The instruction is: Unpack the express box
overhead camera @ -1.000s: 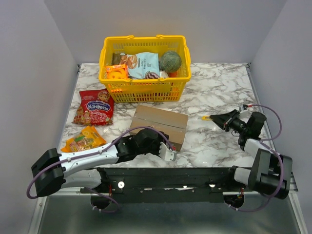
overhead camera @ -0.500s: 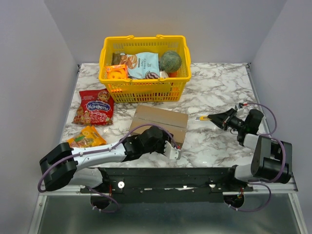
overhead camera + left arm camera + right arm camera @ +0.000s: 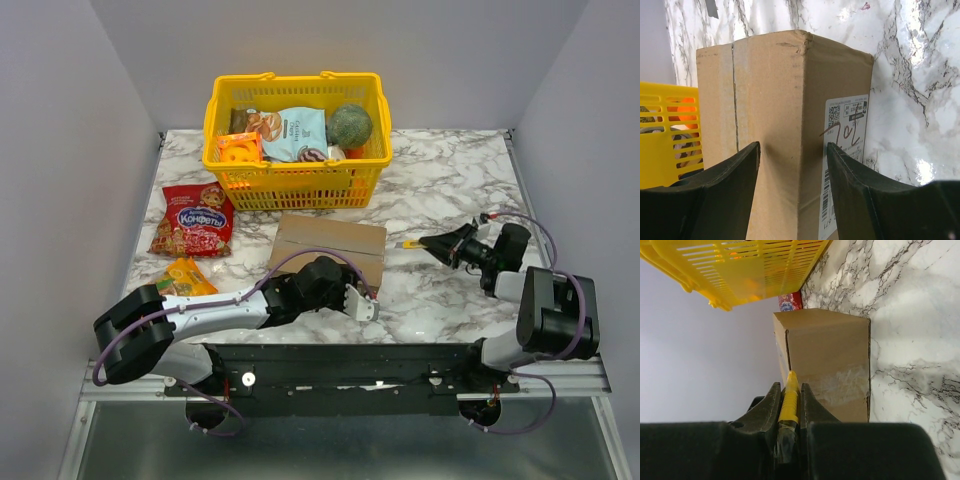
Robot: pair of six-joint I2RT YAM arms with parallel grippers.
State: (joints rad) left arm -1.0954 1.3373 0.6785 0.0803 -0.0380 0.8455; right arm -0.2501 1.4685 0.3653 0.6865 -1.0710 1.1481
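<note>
Top camera looks down from behind; both wrist cameras closely face the express box (image 3: pixel 330 240).

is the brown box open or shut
Shut. The express box has its flaps lying flat, the seam between them closed, and nothing inside it shows.

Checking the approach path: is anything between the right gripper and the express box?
Nothing visible. Only bare marble tabletop lies between the right gripper, shut on a yellow tool pointing that way, and the express box.
</note>
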